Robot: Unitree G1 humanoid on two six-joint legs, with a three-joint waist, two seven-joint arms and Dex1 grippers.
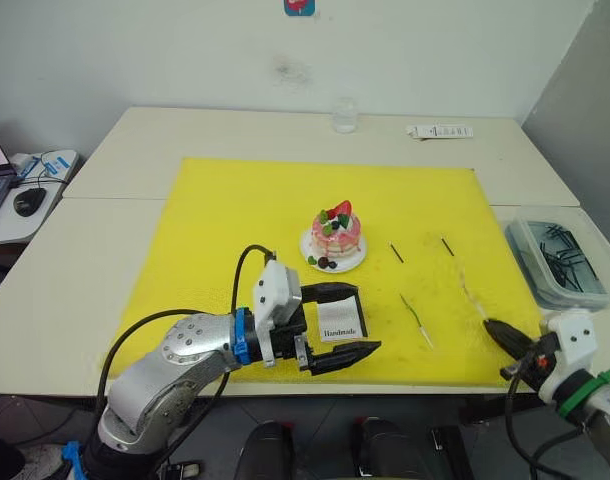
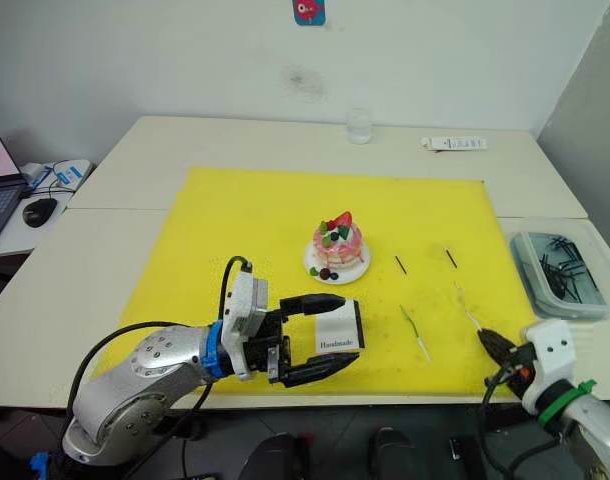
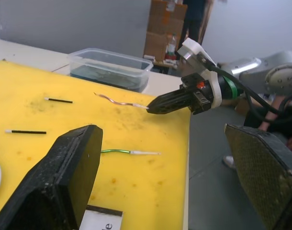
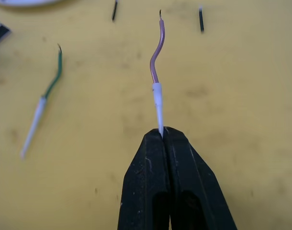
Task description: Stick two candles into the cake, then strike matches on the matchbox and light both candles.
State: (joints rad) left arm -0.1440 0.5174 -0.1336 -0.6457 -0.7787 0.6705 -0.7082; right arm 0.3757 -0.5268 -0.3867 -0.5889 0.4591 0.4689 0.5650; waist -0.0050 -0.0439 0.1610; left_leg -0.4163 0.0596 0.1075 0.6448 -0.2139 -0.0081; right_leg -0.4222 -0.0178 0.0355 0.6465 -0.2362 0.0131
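- The only writing I can read is "Handmade" on the matchbox [image 1: 341, 326], a flat white box with a black strip along one edge.
- My left end effector [image 1: 339, 322] has its two black fingers spread wide, one on each side of the matchbox; I cannot tell whether they touch it.
- My right end effector [image 4: 162, 135] has its fingers pressed together on the white tip of one candle [image 4: 157, 67], a thin wavy wire that looks pinkish up close and lies along the yellow mat [image 1: 245, 210].
- The second candle [image 1: 416, 320], green with a white end, lies flat on the mat at about 5 o'clock from the cake [image 1: 336, 233], between my two end effectors.
- The cake is small, round, pink-and-white layered, with a strawberry on top, on a white plate near the mat's middle.
- Two matches [image 1: 396, 252], short straight dark sticks, lie at 3 o'clock from the cake, apart from each other.
- A clear plastic tub [image 1: 557, 258] sits on the pale bench [image 1: 105, 260] beyond the mat's right edge.
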